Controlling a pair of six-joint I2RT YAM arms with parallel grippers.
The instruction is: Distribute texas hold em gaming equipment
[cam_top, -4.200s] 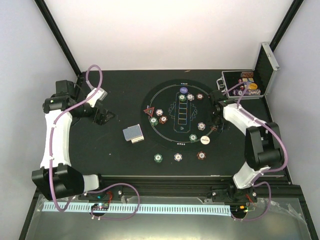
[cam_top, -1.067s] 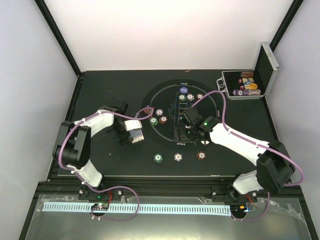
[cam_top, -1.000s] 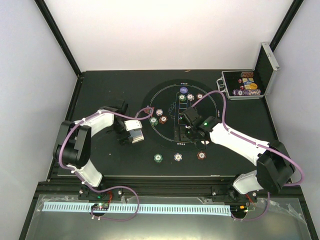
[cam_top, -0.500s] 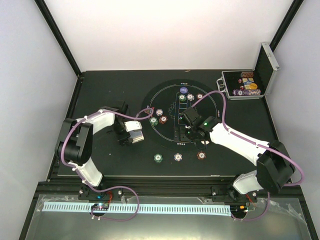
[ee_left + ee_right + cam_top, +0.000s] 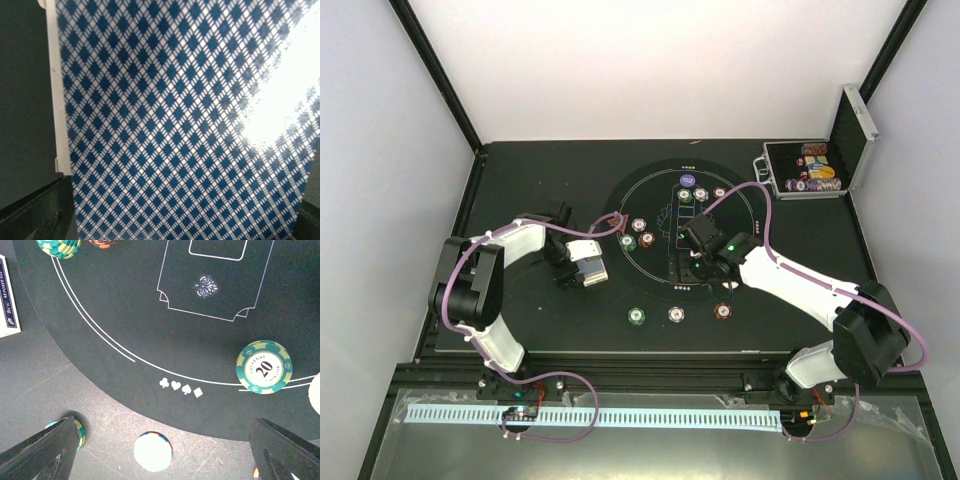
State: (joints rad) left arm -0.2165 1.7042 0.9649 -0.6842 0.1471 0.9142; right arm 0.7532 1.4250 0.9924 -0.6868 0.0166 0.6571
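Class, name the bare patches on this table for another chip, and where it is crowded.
Bare: far-left corner of the table; near patch between card deck and green chip. Crowded: left side of the round mat, packed with chips.

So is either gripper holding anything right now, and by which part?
Right gripper holds nothing, open above the mat. Left gripper straddles the card deck; whether it grips it cannot be told.

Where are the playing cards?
In the top view the cards lie just left of the round mat, under the left gripper; their blue diamond back fills the left wrist view.
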